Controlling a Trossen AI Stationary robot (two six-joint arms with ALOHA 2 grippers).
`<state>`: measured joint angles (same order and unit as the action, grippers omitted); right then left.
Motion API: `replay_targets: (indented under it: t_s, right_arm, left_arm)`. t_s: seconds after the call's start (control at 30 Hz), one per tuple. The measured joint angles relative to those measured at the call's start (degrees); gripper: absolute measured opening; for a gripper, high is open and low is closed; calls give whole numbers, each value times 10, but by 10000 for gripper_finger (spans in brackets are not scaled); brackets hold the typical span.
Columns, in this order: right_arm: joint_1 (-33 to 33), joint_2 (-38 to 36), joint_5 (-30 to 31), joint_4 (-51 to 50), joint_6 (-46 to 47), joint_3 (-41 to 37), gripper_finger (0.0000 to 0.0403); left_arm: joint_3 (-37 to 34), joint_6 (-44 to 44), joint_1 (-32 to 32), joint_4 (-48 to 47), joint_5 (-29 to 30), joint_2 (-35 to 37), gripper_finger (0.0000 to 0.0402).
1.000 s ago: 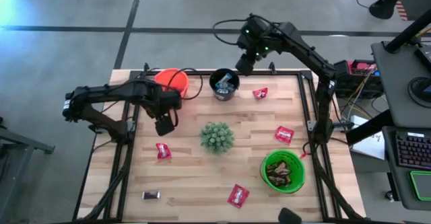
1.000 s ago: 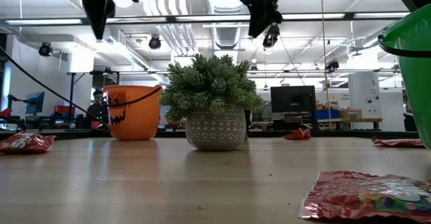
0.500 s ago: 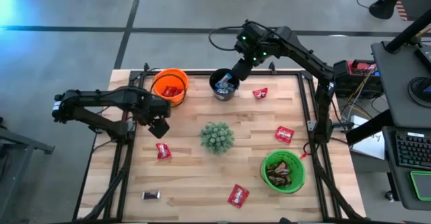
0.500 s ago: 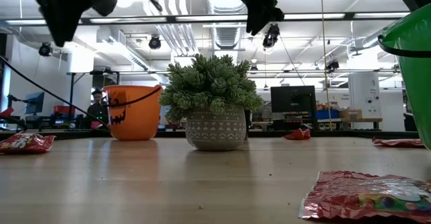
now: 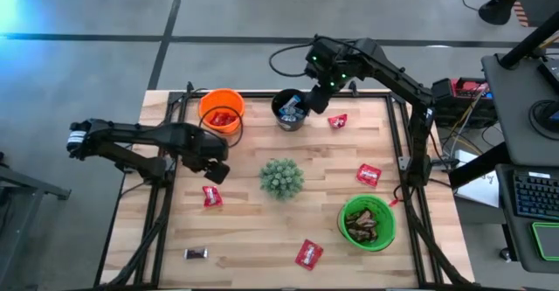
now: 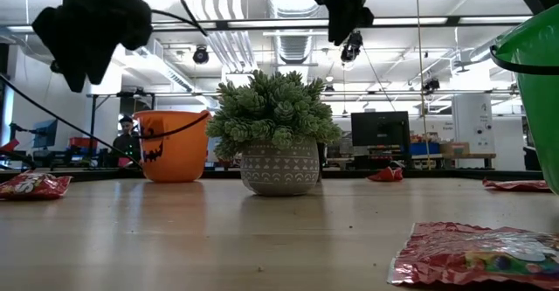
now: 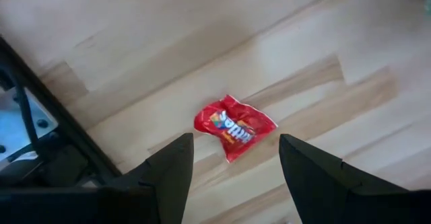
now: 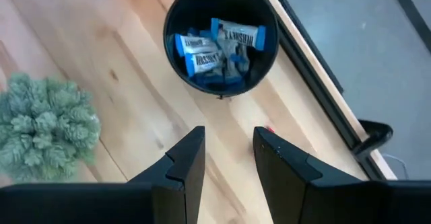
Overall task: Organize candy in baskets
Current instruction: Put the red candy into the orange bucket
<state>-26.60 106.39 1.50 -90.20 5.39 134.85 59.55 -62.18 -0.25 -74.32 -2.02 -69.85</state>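
Note:
My left gripper hangs open above the table, just beyond a red candy; the left wrist view shows that candy flat on the wood ahead of the open fingers. My right gripper is open and empty, in the air beside the black bucket, which holds blue candies. The orange bucket holds red candy and the green bucket holds brown ones. More red candies and a dark one lie loose on the table.
The spiky potted plant stands mid-table between the buckets, close to my left gripper's right. In the low view it hides the black bucket; a red candy lies near that camera. Black frame rails run along the table's left and right edges.
My left gripper has drawn back from over the orange bucket, moving toward the near edge and down until it stands over the red candy; the bucket now shows whole. My right gripper has shifted from the black bucket's far side toward its right side.

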Motion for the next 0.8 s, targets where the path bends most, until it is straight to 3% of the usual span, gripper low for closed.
replay_targets:
  t_s: [0.3,0.5,0.8]
  right_arm:
    - [2,-5,-1,2,-28,0,118]
    - [2,-10,-1,2,-47,0,118]
    - [2,-14,-2,2,-51,0,118]
  left_arm:
    - [-9,-28,-12,7,18,-43,201]
    - [-32,-55,-48,15,-1,-57,201]
    - [-65,-205,-100,79,0,-55,201]
